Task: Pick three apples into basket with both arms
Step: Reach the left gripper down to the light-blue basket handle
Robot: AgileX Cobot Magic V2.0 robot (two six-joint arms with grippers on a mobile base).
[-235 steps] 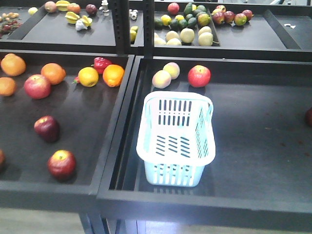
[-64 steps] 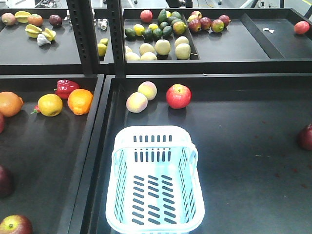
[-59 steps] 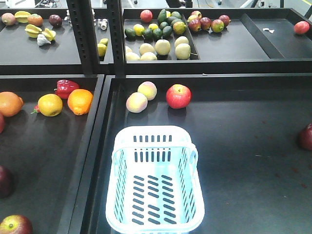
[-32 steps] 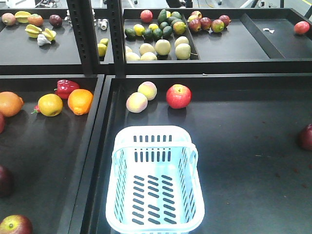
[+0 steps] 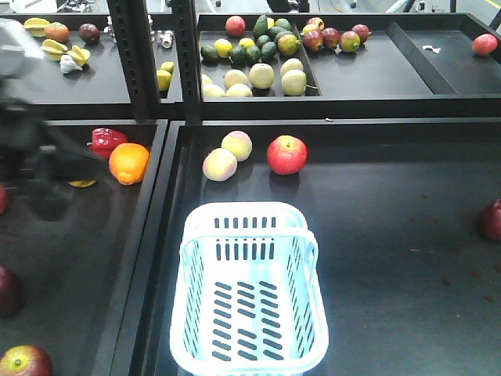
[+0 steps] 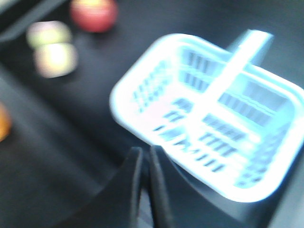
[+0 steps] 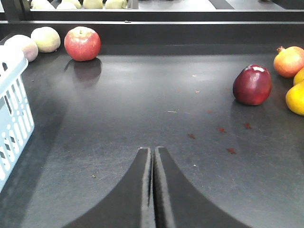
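Near-left apple (image 5: 23,362) and second left apple (image 5: 6,291) lie left of the basket (image 5: 246,209), in the adjoining tray (image 5: 86,258); both are cut by the frame edge. The basket is empty.

Left gripper (image 6: 145,190): view blurred, jaws apparently almost together, nothing held, just left of the basket. Right gripper (image 7: 153,190): jaws pressed together, empty, right of the basket.

Right apple (image 7: 252,84) rests well right of the basket, beyond the jaws.

Expected handling: rigid, moderately heavy, glossy skin likely slippery, free to roll. Recommended hold: open the jaws wide, close across the widest girth, clear of the stem hollow.

The lighter red apple (image 5: 286,154) beyond the basket is no target.
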